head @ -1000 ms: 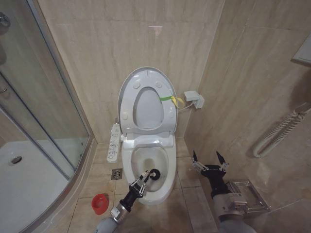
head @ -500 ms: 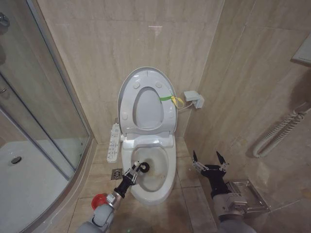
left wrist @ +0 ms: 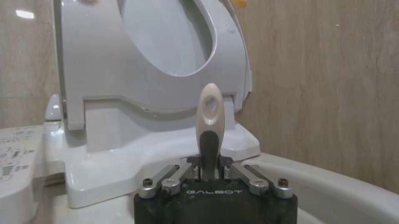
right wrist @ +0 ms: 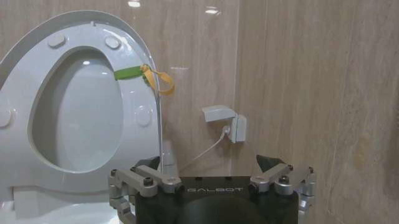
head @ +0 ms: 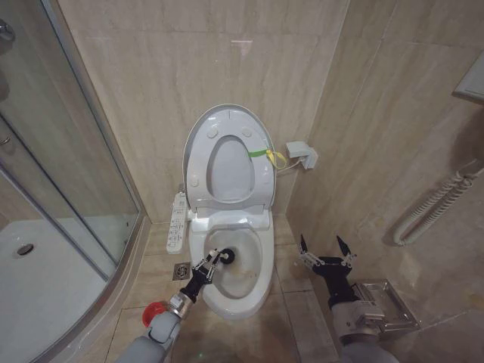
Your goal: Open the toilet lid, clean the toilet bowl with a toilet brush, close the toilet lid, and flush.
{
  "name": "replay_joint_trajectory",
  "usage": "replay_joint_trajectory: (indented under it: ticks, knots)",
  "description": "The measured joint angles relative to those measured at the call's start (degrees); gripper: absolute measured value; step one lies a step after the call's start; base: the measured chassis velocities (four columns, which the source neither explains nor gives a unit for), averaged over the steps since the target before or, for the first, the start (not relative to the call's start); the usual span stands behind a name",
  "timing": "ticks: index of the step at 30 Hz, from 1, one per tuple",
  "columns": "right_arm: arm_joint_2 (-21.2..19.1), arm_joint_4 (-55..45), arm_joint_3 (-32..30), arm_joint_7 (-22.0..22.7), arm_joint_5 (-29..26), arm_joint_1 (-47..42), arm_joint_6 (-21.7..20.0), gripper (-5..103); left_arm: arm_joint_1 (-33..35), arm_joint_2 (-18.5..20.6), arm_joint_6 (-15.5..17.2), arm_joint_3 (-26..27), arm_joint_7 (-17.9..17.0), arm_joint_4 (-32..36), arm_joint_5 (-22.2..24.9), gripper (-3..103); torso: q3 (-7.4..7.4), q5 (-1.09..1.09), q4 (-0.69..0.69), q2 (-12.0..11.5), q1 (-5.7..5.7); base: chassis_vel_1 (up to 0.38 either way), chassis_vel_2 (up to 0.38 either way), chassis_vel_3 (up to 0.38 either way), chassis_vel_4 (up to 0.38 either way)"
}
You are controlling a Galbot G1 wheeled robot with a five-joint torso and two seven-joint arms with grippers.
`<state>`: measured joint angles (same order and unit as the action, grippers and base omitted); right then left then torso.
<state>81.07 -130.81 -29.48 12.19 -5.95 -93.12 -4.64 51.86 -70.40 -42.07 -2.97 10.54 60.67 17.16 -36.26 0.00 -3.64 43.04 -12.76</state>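
Note:
The toilet lid point(head: 231, 170) point(right wrist: 81, 116) stands upright against the wall with the white seat ring raised against it and a green-yellow band point(head: 261, 153) on its edge. Below it is the toilet bowl point(head: 261, 261), brown-stained inside. My left gripper point(head: 212, 265) point(left wrist: 210, 170) hovers over the bowl's left side, shut on the toilet brush point(left wrist: 210, 114); the pale handle end with a hole sticks out past the fingers, and the black bristle head shows in the bowl. The red cup holder point(head: 153, 314) sits on the floor left of the bowl. My right gripper point(head: 325, 249) point(right wrist: 215, 175) hangs open to the right of the toilet, holding nothing.
A long white button-panel point(head: 177, 219) is mounted left of the toilet, with a floor drain point(head: 181, 271) beside the bowl. A glass shower enclosure point(head: 68, 189) and its tray point(head: 38, 280) close off the left. A wall socket box point(head: 302, 155), a hose point(head: 431, 208) and a metal rack point(head: 386, 302) line the right.
My left arm has swung left, carrying the brush from the middle front of the bowl to its left side. The right arm has not moved.

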Motion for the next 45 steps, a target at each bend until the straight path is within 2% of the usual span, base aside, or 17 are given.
replay_joint_trajectory:
  ticks: [11,22,27,30,39,45]
  knots:
    - [0.00,0.00,0.00,0.00,0.00,0.00,0.00,100,-2.04,-2.10,0.00,-1.04,1.45,-3.75,1.25,17,0.00,0.00,0.00,0.00,0.00,0.000,0.000,0.000,0.000]
    - [0.00,0.01,0.00,0.00,0.00,0.00,0.00,100,-3.00,-2.90,0.41,-0.39,1.81,-3.73,2.00,17,0.00,0.00,0.00,0.00,0.00,0.000,0.000,0.000,0.000]
    - [0.00,0.00,0.00,0.00,0.00,0.00,0.00,100,-2.60,-1.93,1.81,0.04,0.34,1.62,2.52,17,0.01,0.01,-0.01,0.00,0.00,0.000,0.000,0.000,0.000]
    - [0.00,0.00,0.00,0.00,0.00,0.00,0.00,100,-0.85,-1.23,3.28,0.07,-1.58,7.54,2.45,17,0.01,0.00,0.00,0.00,0.00,0.000,0.000,0.000,0.000]
    - [0.00,0.00,0.00,0.00,0.00,0.00,0.00,100,3.26,0.01,6.45,-1.48,-4.49,20.26,0.21,17,0.01,0.00,0.00,0.02,0.01,0.000,0.000,0.000,0.000]
    - [0.00,0.00,0.00,0.00,0.00,0.00,0.00,100,5.18,0.38,7.86,-2.65,-5.94,24.40,-1.08,17,0.01,0.01,0.00,0.01,0.01,0.000,0.000,0.000,0.000]
